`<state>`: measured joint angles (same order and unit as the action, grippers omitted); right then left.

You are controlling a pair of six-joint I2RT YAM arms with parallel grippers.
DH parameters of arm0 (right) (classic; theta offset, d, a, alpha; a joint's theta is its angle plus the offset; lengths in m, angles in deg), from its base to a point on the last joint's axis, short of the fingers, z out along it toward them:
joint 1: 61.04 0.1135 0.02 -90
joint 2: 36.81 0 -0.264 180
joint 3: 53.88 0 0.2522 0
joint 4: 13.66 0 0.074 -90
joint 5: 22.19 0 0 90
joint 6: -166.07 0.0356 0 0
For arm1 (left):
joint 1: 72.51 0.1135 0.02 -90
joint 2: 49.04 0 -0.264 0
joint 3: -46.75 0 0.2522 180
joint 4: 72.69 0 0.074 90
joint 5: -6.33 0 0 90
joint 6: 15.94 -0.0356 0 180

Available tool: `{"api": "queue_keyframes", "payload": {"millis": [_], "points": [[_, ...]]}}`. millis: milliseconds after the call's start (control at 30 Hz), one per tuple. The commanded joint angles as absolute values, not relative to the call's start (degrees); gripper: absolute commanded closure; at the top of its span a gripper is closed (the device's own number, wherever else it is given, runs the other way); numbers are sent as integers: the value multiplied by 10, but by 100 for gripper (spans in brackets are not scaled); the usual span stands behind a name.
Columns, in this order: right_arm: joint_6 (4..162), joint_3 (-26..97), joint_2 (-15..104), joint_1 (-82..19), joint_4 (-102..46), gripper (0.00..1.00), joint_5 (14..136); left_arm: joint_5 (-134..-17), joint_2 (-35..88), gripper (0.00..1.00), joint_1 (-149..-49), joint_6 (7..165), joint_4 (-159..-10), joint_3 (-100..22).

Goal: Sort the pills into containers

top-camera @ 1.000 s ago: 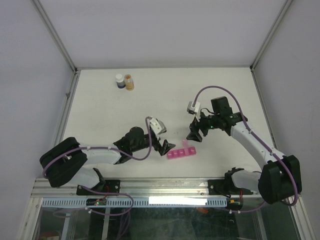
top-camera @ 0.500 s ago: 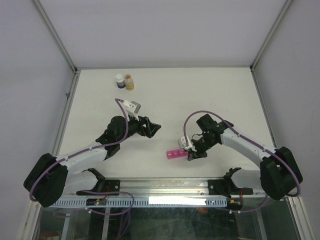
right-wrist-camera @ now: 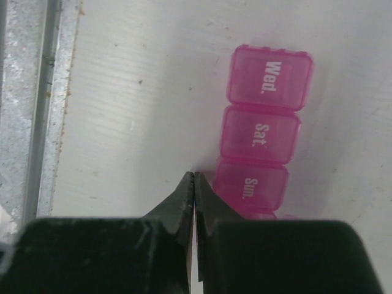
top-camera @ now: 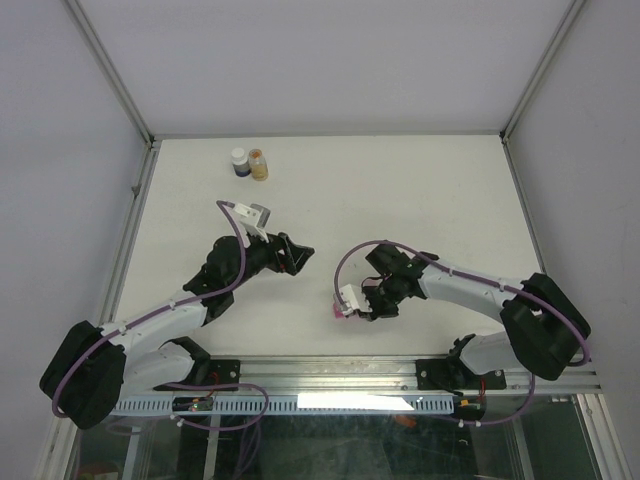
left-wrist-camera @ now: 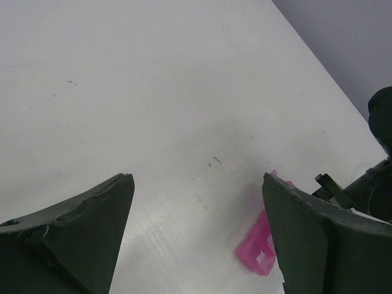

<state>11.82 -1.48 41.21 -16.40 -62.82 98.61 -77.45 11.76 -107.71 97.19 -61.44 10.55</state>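
The pink pill box [top-camera: 334, 311] is lying flat on the white table [top-camera: 420, 190], close to the near edge and a little right of the middle; from above only a sliver of it is showing, because the right arm's wrist is hanging over the rest. The right gripper [top-camera: 360, 309] is pointing down at that spot with its two fingers pressed together and nothing pinched between them. In its wrist view the closed tips [right-wrist-camera: 182, 197] are sitting just beside the long side of the pill box [right-wrist-camera: 260, 131], next to the compartment marked Sun.; whether they are touching the plastic I cannot tell. Lids reading Sun., Sat. and Wed. are all lying shut, and one more compartment is peeking out from behind the gripper body. The metal rail [right-wrist-camera: 30, 122] at the table's edge is running along the left of that view.

The left gripper [top-camera: 301, 254] is hanging over the table up and to the left of the pill box, apart from it, its fingers [left-wrist-camera: 79, 236] spread wide and holding nothing. Its wrist view is catching one end of the pill box [left-wrist-camera: 260, 246] beside the right-hand finger, with the dark right arm [left-wrist-camera: 373, 184] behind.

At the far side a white-capped dark bottle [top-camera: 239, 162] and an amber vial [top-camera: 259, 164] are standing upright side by side, far from both grippers
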Motion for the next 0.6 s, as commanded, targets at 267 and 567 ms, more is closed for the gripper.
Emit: {"api": "queue_keyframes", "payload": {"millis": [267,567], "points": [[190,63,393,-178,-666,96,1095,-787,116,9,-1001,998,-591,79],[301,261,409,-246,-740,35,1097,-703,207,1,-848,1137,-586,-9]]}}
